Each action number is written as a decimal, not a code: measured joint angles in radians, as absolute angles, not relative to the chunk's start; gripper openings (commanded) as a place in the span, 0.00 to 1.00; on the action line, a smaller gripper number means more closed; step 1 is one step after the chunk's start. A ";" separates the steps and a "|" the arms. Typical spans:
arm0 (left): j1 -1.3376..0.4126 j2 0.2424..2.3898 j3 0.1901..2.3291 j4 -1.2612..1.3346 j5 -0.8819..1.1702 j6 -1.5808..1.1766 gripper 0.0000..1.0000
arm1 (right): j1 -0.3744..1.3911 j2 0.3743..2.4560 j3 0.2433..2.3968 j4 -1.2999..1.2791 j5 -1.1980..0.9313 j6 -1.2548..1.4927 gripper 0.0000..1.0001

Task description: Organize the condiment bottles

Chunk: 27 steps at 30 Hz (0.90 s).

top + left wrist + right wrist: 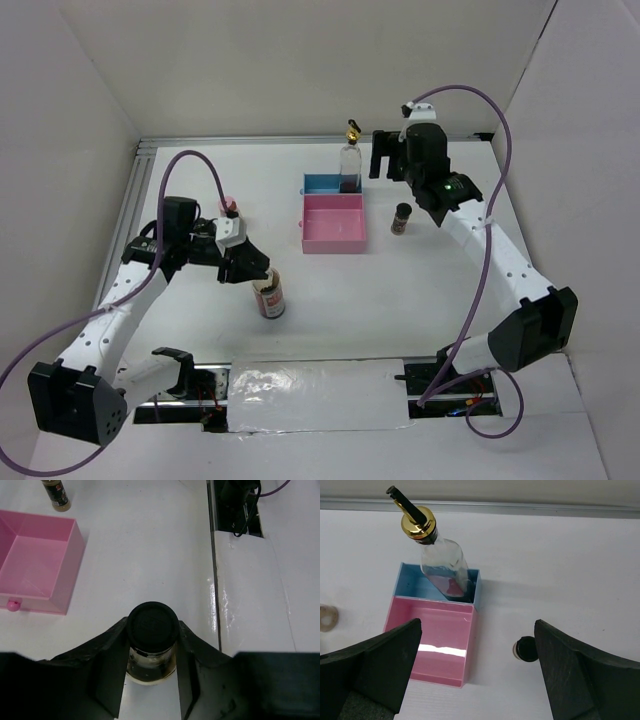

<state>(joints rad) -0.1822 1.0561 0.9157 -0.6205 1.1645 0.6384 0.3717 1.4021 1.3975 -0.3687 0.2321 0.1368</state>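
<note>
Left gripper (152, 630) clamping black-capped bottle (152, 622), bottle upright

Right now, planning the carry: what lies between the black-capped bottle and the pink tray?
Only bare table, from black-capped bottle to pink tray, in the top view.

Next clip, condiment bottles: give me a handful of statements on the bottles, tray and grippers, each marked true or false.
1. The gold-capped bottle stands in the blue compartment. True.
2. The pink compartment holds a jar. False: nothing is in it.
3. The left gripper is closed on the black-capped bottle. True.
4. The right gripper holds the dark-capped jar. False: it is open and holds nothing; the jar stands on the table beside the tray.
</note>
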 measured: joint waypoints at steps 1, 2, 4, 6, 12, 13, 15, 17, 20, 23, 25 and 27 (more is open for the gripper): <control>-0.183 1.057 0.916 -0.618 1.166 0.636 0.28 | 0.371 1.402 1.398 -0.369 0.233 0.136 1.00; -0.183 1.059 0.916 -0.614 1.168 0.638 0.22 | 0.368 1.400 1.398 -0.369 0.233 0.136 1.00; -0.183 1.061 0.916 -0.609 1.169 0.632 0.06 | 0.362 1.395 1.394 -0.368 0.233 0.137 1.00; -0.183 1.061 0.916 -0.603 1.166 0.620 0.00 | 0.356 1.385 1.383 -0.369 0.233 0.138 1.00; -0.186 1.065 0.945 -0.561 1.074 0.486 0.00 | 0.301 1.351 1.313 -0.361 0.220 0.176 1.00; -0.186 1.069 0.965 -0.558 1.049 0.457 0.00 | 0.289 1.346 1.301 -0.360 0.220 0.186 1.00; -0.187 1.086 1.024 -0.547 1.008 0.389 0.00 | 0.262 1.337 1.277 -0.359 0.215 0.205 1.00; -0.187 1.106 1.095 -0.521 0.971 0.324 0.00 | 0.241 1.329 1.256 -0.356 0.209 0.221 1.00; -0.187 1.137 1.184 -0.440 0.913 0.228 0.00 | 0.218 1.324 1.235 -0.352 0.202 0.239 1.00; -0.187 1.213 1.282 -0.347 0.848 0.115 0.00 | 0.207 1.324 1.226 -0.351 0.204 0.252 1.00; -0.188 1.280 1.344 -0.286 0.814 0.046 0.00 | 0.200 1.324 1.222 -0.350 0.201 0.259 1.00; -0.194 1.346 1.395 -0.236 0.784 0.003 0.00 | 0.183 1.324 1.220 -0.350 0.192 0.265 1.00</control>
